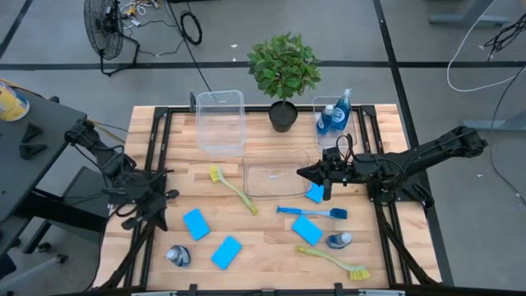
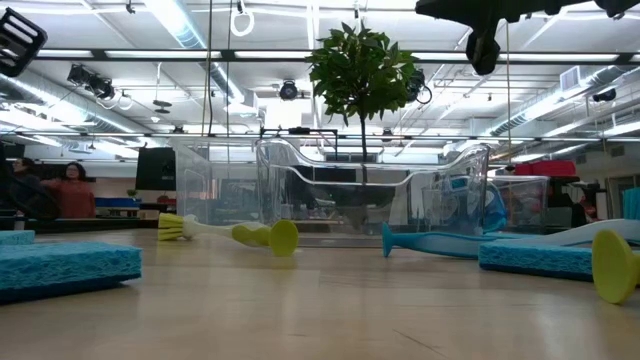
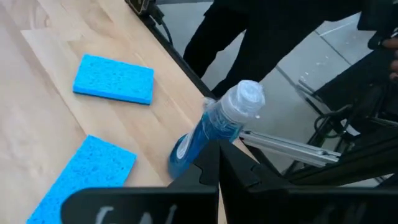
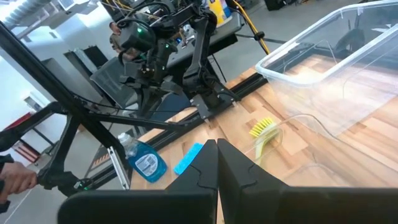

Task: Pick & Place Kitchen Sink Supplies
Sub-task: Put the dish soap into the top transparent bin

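Sponges, brushes and small bottles of blue liquid are lying scattered over our wooden table [image 1: 271,247], most of them not yet sorted into the clear bins.

We are looking down from above. Two bottles are already standing in the right rear bin [image 1: 329,115], beside the potted plant [image 1: 283,70], which suggests that bin is being used for bottles. The left rear bin [image 1: 220,123] and the middle bin [image 1: 275,174] are showing nothing inside them.

Our right gripper [image 1: 306,173] is hovering high over the right edge of the middle bin. Its fingers are lying together, holding nothing. A blue sponge [image 1: 315,193] is lying just beside and below it, partly hidden by the arm; the blue brush [image 1: 312,212] is lying a little nearer the front edge.

Our left gripper [image 1: 164,197] is waiting at the table's left edge, fingers together and empty. Two sponges [image 1: 196,223] [image 1: 226,252] are lying and a bottle [image 1: 179,256] is standing near it, toward the front.

One yellow-green brush [image 1: 233,187] is lying left of the middle bin. Another [image 1: 333,261] is lying at the front right, near a further sponge [image 1: 307,229] and a bottle [image 1: 339,240].
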Robot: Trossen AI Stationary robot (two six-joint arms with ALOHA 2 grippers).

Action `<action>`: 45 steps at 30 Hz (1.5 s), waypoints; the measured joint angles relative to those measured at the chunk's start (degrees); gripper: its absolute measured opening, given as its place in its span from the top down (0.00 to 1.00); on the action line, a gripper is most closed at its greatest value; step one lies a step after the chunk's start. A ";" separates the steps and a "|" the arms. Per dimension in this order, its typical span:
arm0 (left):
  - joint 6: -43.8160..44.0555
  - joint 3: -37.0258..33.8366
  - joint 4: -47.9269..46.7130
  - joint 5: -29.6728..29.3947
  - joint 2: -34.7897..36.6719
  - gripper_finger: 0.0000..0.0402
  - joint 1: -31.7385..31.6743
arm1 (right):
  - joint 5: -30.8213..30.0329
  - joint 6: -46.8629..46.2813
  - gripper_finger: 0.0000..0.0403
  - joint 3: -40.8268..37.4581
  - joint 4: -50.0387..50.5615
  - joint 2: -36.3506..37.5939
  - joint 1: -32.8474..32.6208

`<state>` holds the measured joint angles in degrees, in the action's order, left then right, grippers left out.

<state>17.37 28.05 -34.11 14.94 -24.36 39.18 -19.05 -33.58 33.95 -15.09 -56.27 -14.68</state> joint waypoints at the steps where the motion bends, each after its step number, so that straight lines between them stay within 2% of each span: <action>1: -0.26 0.00 0.00 -0.48 -0.02 1.00 0.24 | 0.00 0.00 1.00 0.00 0.04 0.00 0.00; 9: -2.56 -1.26 0.38 -1.60 0.02 1.00 2.84 | 0.00 -0.02 1.00 0.00 0.26 0.00 0.00; 16: -3.00 -4.24 5.19 -2.30 -1.31 1.00 5.88 | 0.00 1.04 1.00 0.00 0.28 0.00 0.00; 26: -3.42 -4.22 5.14 -3.76 -8.79 0.98 8.28 | 0.00 1.07 1.00 0.00 0.81 -0.02 0.00; 34: 0.38 -4.22 5.54 -3.76 -14.21 0.95 8.35 | 0.02 1.11 1.00 0.00 1.11 -0.02 0.00; 39: 0.45 -4.20 8.05 -3.72 -16.11 0.88 8.35 | 0.61 1.12 1.00 0.00 1.11 -0.02 0.00; 45: 1.47 -4.20 7.88 -2.23 -17.46 0.71 8.33 | 0.61 1.32 1.00 0.00 1.11 -0.02 0.00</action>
<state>18.84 23.86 -26.22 12.71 -41.82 47.51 -18.44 -32.26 33.95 -13.98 -56.29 -14.68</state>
